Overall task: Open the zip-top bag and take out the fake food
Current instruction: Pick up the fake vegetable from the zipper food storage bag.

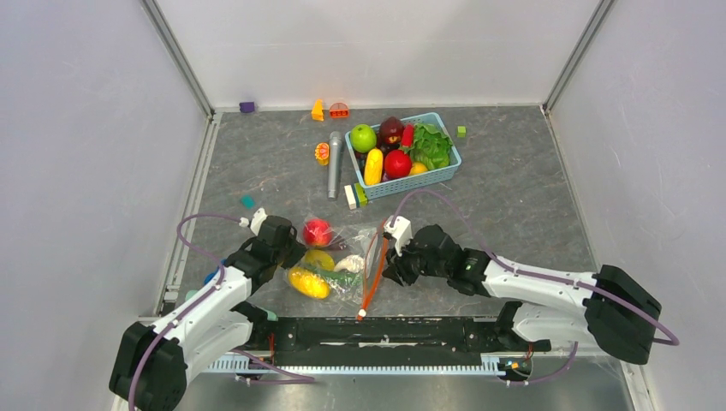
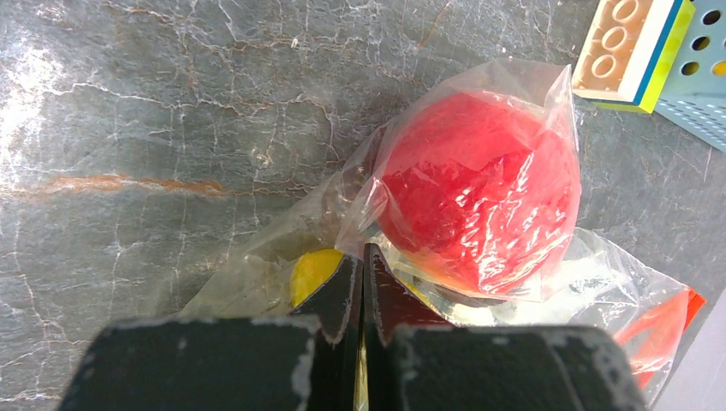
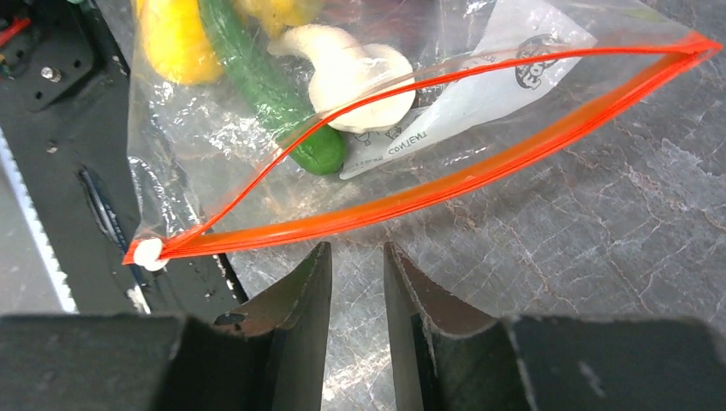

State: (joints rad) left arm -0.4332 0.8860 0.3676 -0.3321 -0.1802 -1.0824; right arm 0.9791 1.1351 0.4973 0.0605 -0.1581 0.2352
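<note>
Clear plastic of the zip-top bag (image 1: 347,257) lies on the grey table (image 1: 514,188) between my arms, with the fake food (image 2: 479,201) inside. My left gripper (image 2: 364,265) is pressed together, pinching the bag's film beside a red fruit. My right gripper (image 3: 355,257) is slightly spread and holds nothing, just short of the orange zip strip (image 3: 428,195).

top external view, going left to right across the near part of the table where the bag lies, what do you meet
left gripper, shut on the edge of the clear crinkly zip-top bag → round red toy fruit inside it → white mushroom-shaped plastic piece → orange-red zip strip → right gripper, open
</note>
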